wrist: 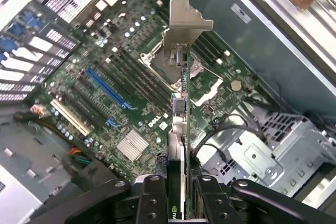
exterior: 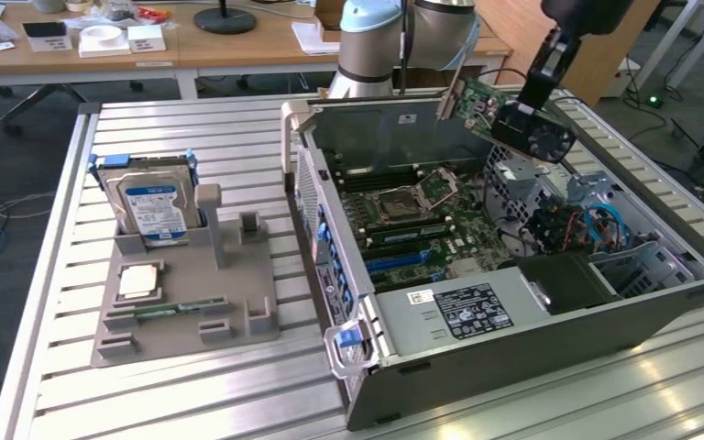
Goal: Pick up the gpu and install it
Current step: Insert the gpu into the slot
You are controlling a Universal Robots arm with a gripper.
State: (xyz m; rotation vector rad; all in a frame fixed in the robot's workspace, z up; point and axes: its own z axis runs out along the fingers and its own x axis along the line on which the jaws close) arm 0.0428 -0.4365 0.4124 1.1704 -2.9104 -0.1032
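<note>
GPU (wrist: 181, 129) first, since it sits nearest: I have it clenched in my claw (wrist: 178, 203), one finger on each flat face, so I look down its thin edge. I judge it light and stiff, a board that won't sag from a one-end hold, yet fragile. The solder points, the small fan and the contact edge are all places I'd keep my pads off. The cooler's body and the bare margins of the board look like the safe spots, and my pinch seems to fall about there. A flat card in a narrow pinch could pivot if nudged, so I'd count on firm pressure rather than friction alone. At the card's end away from me juts its silver bracket (wrist: 186, 24), thin sheet metal that I suspect would snag on the case (exterior: 511, 339) before it bent. Beyond that, inside the case, lies the motherboard (wrist: 131, 93) with its blue slot (wrist: 107, 87). The card hangs clear above the case's open side, tilted, touching nothing in it, so it is lifted but not seated.
</note>
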